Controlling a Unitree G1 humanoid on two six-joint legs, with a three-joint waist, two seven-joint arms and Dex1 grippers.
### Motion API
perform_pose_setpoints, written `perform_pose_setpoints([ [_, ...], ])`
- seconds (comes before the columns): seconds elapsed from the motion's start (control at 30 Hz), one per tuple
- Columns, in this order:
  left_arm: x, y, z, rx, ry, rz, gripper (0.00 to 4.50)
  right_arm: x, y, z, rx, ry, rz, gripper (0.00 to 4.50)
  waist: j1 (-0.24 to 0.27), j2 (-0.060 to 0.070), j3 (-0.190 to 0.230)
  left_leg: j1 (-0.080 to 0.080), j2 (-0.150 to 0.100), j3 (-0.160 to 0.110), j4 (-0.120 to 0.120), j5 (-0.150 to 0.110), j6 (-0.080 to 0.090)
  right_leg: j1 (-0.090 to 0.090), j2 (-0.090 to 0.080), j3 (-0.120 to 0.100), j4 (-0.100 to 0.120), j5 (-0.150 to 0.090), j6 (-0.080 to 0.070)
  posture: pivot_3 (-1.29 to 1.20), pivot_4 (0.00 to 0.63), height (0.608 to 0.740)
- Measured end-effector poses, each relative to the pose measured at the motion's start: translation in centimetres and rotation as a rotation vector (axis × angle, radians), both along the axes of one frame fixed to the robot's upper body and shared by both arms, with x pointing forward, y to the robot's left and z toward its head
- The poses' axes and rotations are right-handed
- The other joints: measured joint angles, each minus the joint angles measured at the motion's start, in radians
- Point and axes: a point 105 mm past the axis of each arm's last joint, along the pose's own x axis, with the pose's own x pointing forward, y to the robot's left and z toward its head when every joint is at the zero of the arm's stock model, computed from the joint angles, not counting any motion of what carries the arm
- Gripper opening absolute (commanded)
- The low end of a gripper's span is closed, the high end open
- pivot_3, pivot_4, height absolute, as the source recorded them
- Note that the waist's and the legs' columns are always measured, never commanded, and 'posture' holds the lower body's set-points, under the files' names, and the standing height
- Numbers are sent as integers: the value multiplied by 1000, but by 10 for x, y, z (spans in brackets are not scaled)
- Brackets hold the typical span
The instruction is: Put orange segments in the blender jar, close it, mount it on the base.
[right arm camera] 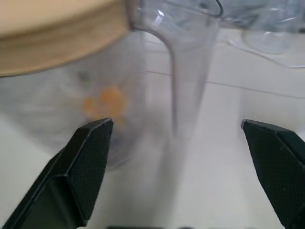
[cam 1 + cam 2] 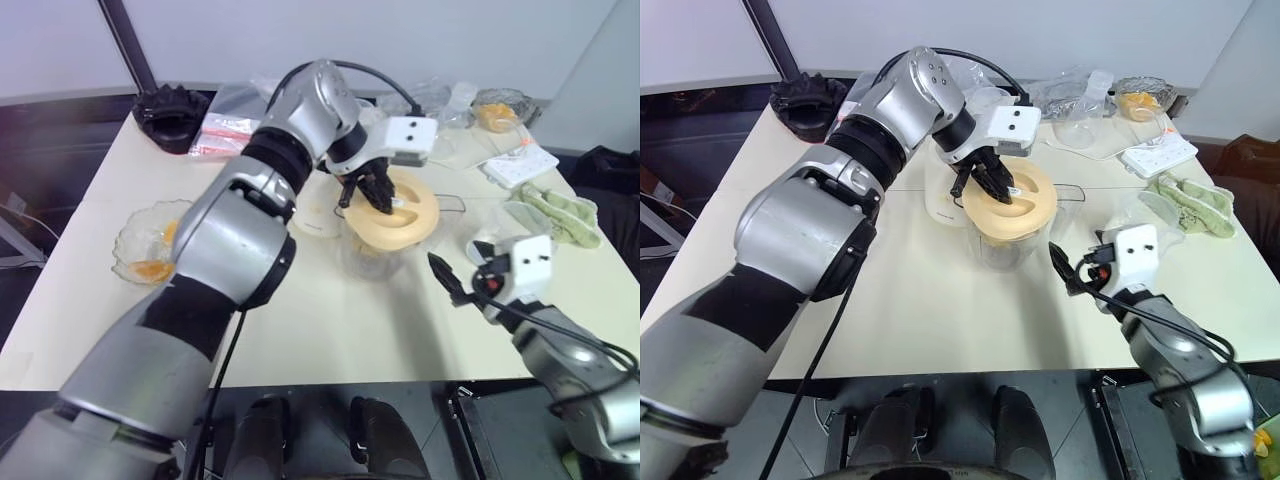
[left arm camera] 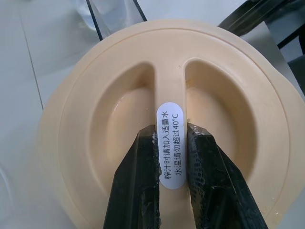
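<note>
The clear blender jar (image 2: pixel 375 262) stands mid-table with the pale orange lid (image 2: pixel 412 218) on top of it. My left gripper (image 3: pixel 171 157) reaches over from the left and is shut on the lid's central ridge, over its white label. Through the jar wall, the right wrist view shows orange segments (image 1: pixel 107 102) inside and the jar handle (image 1: pixel 188 71). More orange segments (image 2: pixel 150 268) lie in a glass bowl (image 2: pixel 135 235) at the left. My right gripper (image 2: pixel 447 280) is open, level, just right of the jar. The cream-white base (image 2: pixel 938 195) stands behind the jar, partly hidden by my left arm.
A black ridged round object (image 2: pixel 170 118) and plastic bags (image 2: pixel 225 130) lie at the back left. At the back right are a clear cup (image 2: pixel 1080 125), a bowl holding orange pieces (image 2: pixel 497 110), a white power strip (image 2: pixel 520 165) and a green cloth (image 2: pixel 560 215).
</note>
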Motion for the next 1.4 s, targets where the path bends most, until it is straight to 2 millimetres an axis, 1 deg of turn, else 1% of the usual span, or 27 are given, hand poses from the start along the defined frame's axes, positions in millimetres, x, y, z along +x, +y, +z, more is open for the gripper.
perform_pose_setpoints([
  [0.1, 0, 0, 0, 0, -1, -2, 234, 20, 0, -4, -2, -28, -23, 4500, 1, 1, -1, 0, 0, 0, 0, 0, 0, 0, 0, 0, 0, 0, 0, 0, 150, 740],
  [0.33, 2, 7, -2, 2, 9, 7, 234, 32, 8, -7, -1, -51, 0, 4500, -9, 1, -1, 1, 0, -1, 0, 0, 0, 0, 1, 0, 2, 0, 0, 0, 150, 740],
  [0.5, -1, 8, -3, 13, 10, -33, 234, 41, 9, -13, -23, -58, -27, 4500, -11, 1, -1, 4, 0, -2, 0, 0, 0, 3, 2, 0, 2, 0, 0, 0, 150, 740],
  [0.6, -2, 9, -3, 14, 14, -48, 234, 43, 13, -14, -18, -64, -28, 3684, -15, 1, -1, 4, 0, -1, 0, 0, 0, 3, 2, 0, 2, 0, 0, 0, 150, 740],
  [0.63, -3, 9, -3, 16, 13, -60, 234, 43, 15, -13, -15, -69, -23, 3246, -15, 1, -1, 4, 0, -1, -1, 0, 0, 3, 2, 0, 2, 0, 0, 0, 150, 740],
  [0.7, -4, 7, -3, 18, 9, -76, 234, 45, 19, -10, -3, -86, -12, 2175, -16, 1, -1, 4, 0, -2, -1, 0, 0, 3, 2, 0, 2, 0, 0, 0, 150, 740],
  [0.77, -4, 7, -3, 15, 11, -78, 234, 46, 16, -8, -2, -91, -24, 1062, -13, 1, -1, 3, 0, -2, -1, 0, 0, 3, 1, 0, 2, 0, 0, 0, 150, 740],
  [0.8, -5, 6, -4, 13, 13, -79, 234, 46, 16, -9, -4, -90, -26, 890, -12, 1, -1, 3, 0, -2, -1, 0, 0, 3, 1, 0, 2, 0, 0, 0, 150, 740],
  [1.0, -3, 7, -6, -6, 24, -66, 234, 47, 15, -8, -11, -91, -29, 916, -7, 2, -1, 4, 0, -2, -1, 0, 0, 3, 1, 0, 2, 0, 0, 0, 150, 740],
  [1.2, 2, 2, -8, -102, 46, -2, 234, 47, 9, -9, -11, -79, -50, 916, 2, 2, -2, 4, 0, -2, 0, 0, 0, 5, 1, 0, 1, 0, 0, 0, 150, 740],
  [1.4, 3, -1, -8, -129, 70, 40, 234, 46, 8, -12, -9, -70, -60, 916, 2, 2, -2, 4, -2, -2, 0, 0, 0, 6, -1, 0, 0, 0, 0, 0, 150, 740],
])
